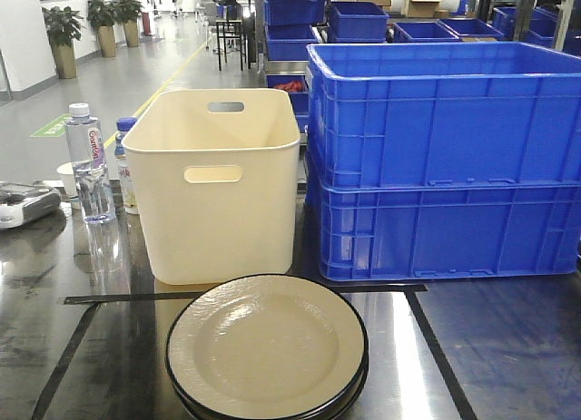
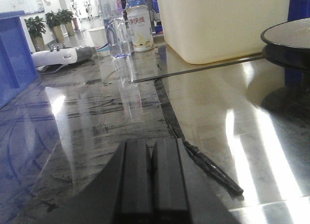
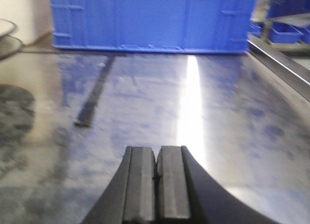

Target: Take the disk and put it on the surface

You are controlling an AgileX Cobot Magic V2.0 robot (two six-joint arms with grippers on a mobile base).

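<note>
Stack of cream plates with black rims (image 1: 267,347) sits on the dark marble-patterned tabletop (image 1: 508,347), inside the black tape rectangle (image 1: 245,295), directly in front of the cream bin (image 1: 213,189); these plates read as the "disk"; at least two in the stack, exact count unclear since the lower edge is cut off by the front view. Left gripper (image 2: 151,158) well above the tabletop, jaws pressed together, nothing between them; plate stack appears only as a dark rim at the far right of its view (image 2: 288,37), well apart. Right gripper (image 3: 157,161) likewise closed and empty, facing the blue crates (image 3: 155,21); plate edge barely visible at far left (image 3: 7,35). Neither arm shows in the front view, so their positions relative to the stack are judged from wrist views only. Risks, as judgement: a flat, thin rim offers little bite, so jaws may slip or catch two plates at once; lifting one could drag the plate beneath; glossy reflective surface may let a plate slide on release; the bin close behind limits approach from that side; loose tape end (image 2: 213,168) near the left gripper could snag. Right wrist view is soft and streaked with glare; water bottle (image 1: 90,166) and other items at the left stand clear of the work.
</note>
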